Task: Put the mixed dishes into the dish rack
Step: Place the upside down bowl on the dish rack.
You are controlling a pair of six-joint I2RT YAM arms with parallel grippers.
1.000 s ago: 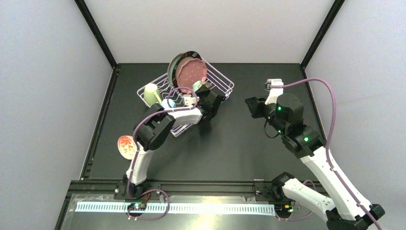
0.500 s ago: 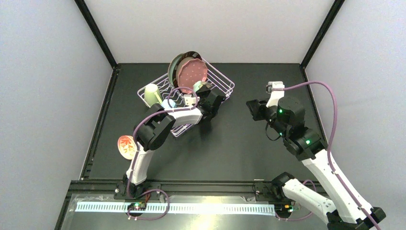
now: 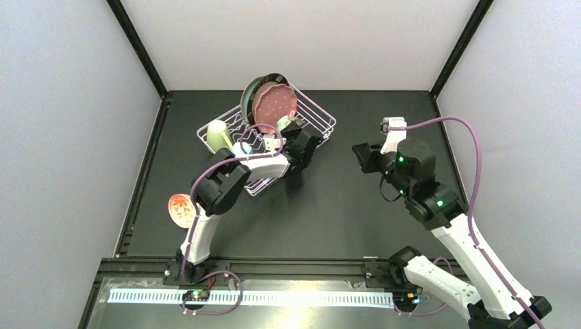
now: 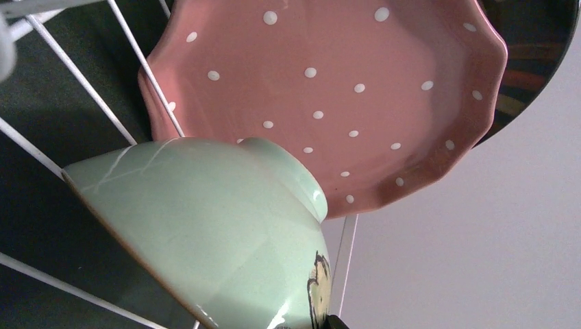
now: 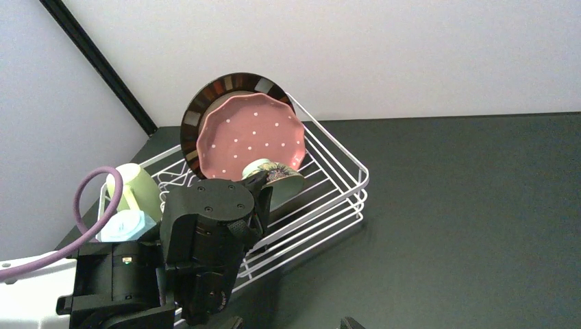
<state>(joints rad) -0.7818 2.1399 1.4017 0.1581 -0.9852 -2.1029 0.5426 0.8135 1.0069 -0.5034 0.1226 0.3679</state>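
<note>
The white wire dish rack (image 3: 326, 123) stands at the back of the table. A dark-rimmed plate (image 3: 248, 96) and a pink dotted plate (image 3: 275, 103) stand upright in it, with a pale green mug (image 3: 218, 134) and a light blue mug (image 3: 240, 147) at its left end. My left gripper (image 3: 290, 127) is inside the rack, shut on a mint bowl (image 4: 205, 240), which tilts right in front of the pink plate (image 4: 329, 89). My right gripper (image 3: 361, 155) hangs open over the table to the right of the rack (image 5: 346, 188), holding nothing.
A small bowl with a reddish flowered inside (image 3: 181, 210) lies on its side at the table's left edge, beside the left arm's base. Black frame posts rise at the back corners. A purple cable (image 3: 473, 164) loops off the right arm.
The left gripper with the mint bowl has stayed practically still. The right arm has shifted only a touch.
</note>
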